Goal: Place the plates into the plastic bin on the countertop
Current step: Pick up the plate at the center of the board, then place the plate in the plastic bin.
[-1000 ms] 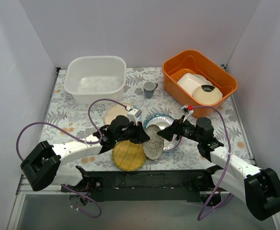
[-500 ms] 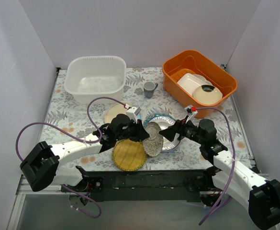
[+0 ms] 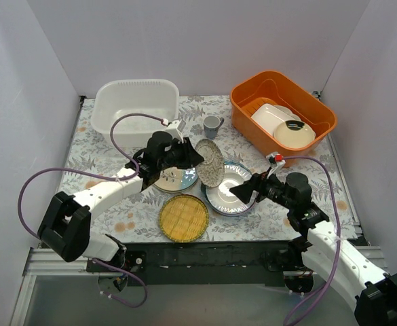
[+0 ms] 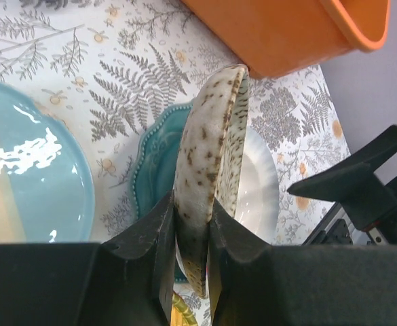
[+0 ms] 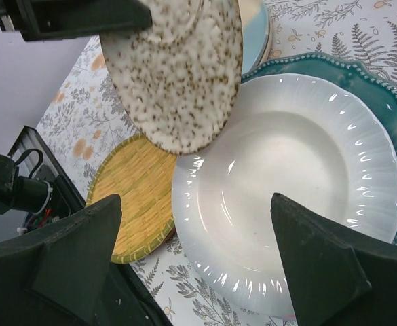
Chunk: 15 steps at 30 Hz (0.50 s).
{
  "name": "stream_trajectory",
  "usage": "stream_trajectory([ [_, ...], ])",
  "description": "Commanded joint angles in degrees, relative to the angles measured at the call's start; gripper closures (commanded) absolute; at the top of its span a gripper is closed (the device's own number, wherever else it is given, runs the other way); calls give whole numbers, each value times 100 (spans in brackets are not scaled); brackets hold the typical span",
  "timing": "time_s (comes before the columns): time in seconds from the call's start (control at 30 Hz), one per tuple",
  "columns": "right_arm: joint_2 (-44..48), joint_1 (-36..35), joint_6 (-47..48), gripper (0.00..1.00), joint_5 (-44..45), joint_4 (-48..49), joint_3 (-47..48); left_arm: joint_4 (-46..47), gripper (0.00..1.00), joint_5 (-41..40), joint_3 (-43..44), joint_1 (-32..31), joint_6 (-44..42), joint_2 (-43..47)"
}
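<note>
as left tool (image 4: 192, 224) rose, speckled plate (image 3: 210, 163) lifted

brown-speckled cream plate (image 3: 210, 163), orange bin (image 3: 274, 88)

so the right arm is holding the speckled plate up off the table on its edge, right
No, the left gripper holds the speckled plate up on its edge; the left wrist view shows its fingers clamped on the rim. The right gripper is open.
</note>
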<state>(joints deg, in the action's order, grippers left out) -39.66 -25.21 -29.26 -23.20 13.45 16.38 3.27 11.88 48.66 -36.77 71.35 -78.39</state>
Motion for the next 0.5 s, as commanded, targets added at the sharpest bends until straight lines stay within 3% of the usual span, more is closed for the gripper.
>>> stream_trajectory([
  [0.0, 90, -28, 157, 2, 53, -132, 190, 78, 100, 508, 730, 319, -95, -97],
  [0.47, -121, -28, 96, 2, -150, -88, 129, -239, 100, 1396, 2252, 1321, 440, -844],
])
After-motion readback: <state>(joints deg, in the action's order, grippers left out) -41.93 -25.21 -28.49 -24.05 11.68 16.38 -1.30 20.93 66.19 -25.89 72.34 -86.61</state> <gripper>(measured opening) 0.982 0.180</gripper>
